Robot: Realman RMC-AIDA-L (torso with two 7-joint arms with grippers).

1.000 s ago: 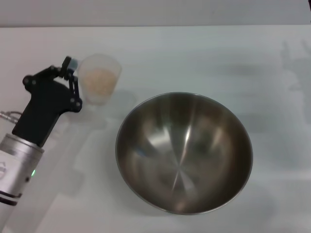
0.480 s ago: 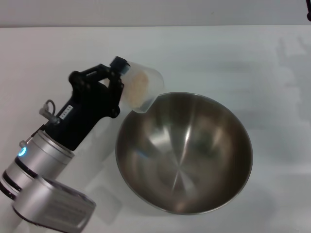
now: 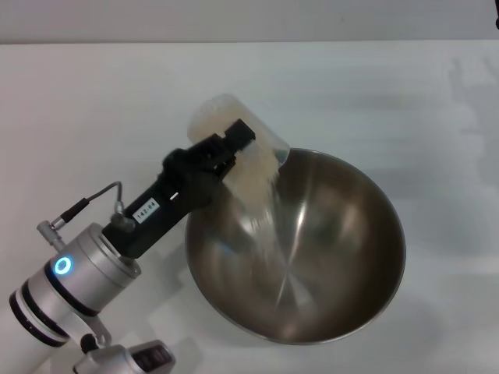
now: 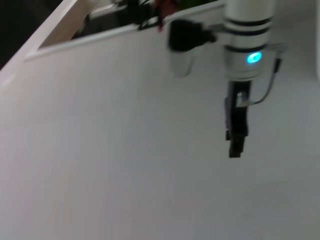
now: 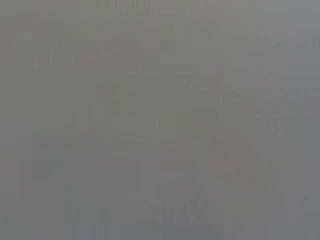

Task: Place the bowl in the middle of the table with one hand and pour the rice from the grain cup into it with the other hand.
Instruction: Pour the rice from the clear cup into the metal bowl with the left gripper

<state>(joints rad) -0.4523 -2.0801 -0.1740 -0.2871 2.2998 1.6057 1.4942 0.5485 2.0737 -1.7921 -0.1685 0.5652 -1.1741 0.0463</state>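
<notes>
The steel bowl (image 3: 335,257) sits on the white table (image 3: 390,86), right of centre in the head view. My left gripper (image 3: 236,146) is shut on the clear grain cup (image 3: 214,117) and holds it tipped over the bowl's far-left rim, mouth down into the bowl. Rice (image 3: 256,178) fills the cup's lower end and streams off the lip down the bowl's inner wall. My right arm is outside the head view. The left wrist view shows it far off above the table, its gripper (image 4: 235,149) hanging still.
The white table stretches around the bowl on all sides. The left wrist view shows bare tabletop (image 4: 110,150) and the table's far edge with dark clutter (image 4: 145,15) behind it. The right wrist view shows only flat grey.
My left gripper has lifted the cup from the table at the left, carried it right to the bowl's rim and tipped it over. Rice now runs into the bowl. The bowl has not moved.
</notes>
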